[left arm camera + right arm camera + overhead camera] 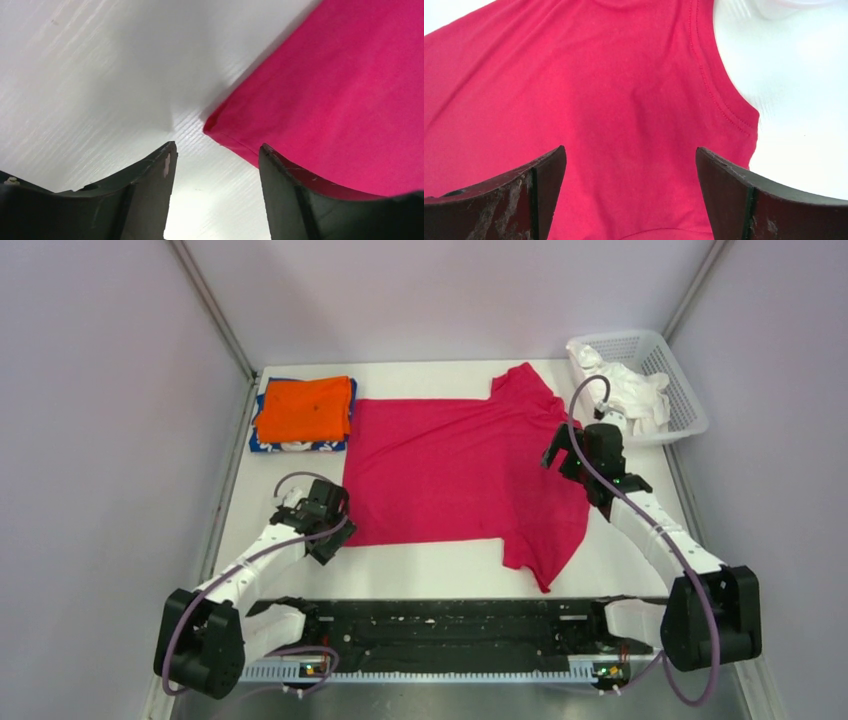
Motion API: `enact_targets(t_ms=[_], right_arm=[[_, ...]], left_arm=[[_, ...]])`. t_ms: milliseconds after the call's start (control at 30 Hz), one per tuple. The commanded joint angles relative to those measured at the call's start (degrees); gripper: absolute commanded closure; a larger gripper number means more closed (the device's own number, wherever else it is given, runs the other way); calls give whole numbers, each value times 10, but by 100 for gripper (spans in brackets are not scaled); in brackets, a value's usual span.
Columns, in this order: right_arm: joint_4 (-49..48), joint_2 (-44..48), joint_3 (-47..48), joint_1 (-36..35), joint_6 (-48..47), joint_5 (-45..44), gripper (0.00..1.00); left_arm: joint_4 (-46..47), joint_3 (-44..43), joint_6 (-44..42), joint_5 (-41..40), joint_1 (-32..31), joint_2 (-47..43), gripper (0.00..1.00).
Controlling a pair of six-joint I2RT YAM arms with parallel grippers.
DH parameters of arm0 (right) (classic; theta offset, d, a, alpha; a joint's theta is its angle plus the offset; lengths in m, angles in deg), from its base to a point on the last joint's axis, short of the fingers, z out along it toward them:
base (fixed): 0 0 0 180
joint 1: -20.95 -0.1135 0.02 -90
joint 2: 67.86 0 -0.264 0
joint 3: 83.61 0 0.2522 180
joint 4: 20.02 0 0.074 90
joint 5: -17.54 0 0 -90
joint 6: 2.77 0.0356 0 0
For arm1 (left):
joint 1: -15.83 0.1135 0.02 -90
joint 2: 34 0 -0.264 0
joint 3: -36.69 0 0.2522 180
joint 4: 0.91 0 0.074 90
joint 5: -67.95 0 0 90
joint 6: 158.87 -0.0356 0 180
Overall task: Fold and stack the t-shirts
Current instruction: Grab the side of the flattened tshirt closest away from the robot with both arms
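From above, the magenta shirt [450, 470] is lying spread flat across the middle of the table [450, 565], with its hem to the left and its sleeves to the right. One sleeve is pointing toward the far edge and the other toward the near edge. The orange shirt [305, 408] is sitting folded on top of the folded blue shirt [285, 447] in the far left corner, just beside the magenta shirt's hem. A basket [690, 410] holding crumpled white cloth [630, 390] is standing in the far right corner. The left gripper [333, 535] is hovering at the near left corner of the magenta shirt. The right gripper [556, 455] is reaching over the shirt's right edge between the two sleeves.

In the left wrist view, the two dark fingers [145, 200] are standing apart and holding nothing. The hem corner of the magenta shirt is lying on the table just ahead of the gap, and the right-hand finger is overlapping the cloth's edge.

In the right wrist view, the fingers [524, 200] are spread wide and gripping nothing. Magenta cloth is filling the space between and beyond them. A stitched edge is curving down the right side, with bare table past it.
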Motion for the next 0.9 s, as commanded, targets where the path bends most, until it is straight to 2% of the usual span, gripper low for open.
enact_targets(t_ms=[0,233,333,367,400,667,700,733,767,867], right_arm=[[-36,44,-4,-4,22,1,1],[-31,46,-6,-4,24,5,1],[-30,41,-6,-5,27,5,1],[-32,39,-7,-4,26,4,1],[-33,37,-7,-4,27,0,1],[-23,18,-1,-6,28,-16,1],[-21,18,0,-6,29,-15,1],[-17,20,0,-9,29,-17,1],[-11,21,2,-12,30,-21,1],[12,29,7,-38,42,-49,1]], left_arm=[[16,22,89,-39,0,-10,37],[43,29,112,-50,0,23,45],[51,25,111,-40,0,42,56],[52,22,108,-35,0,47,70],[51,22,107,-31,0,50,76],[84,39,103,-11,0,70,78],[86,38,101,-12,0,75,82],[86,36,101,-13,0,80,93],[86,33,98,-15,0,84,100],[84,29,82,-19,0,79,100]])
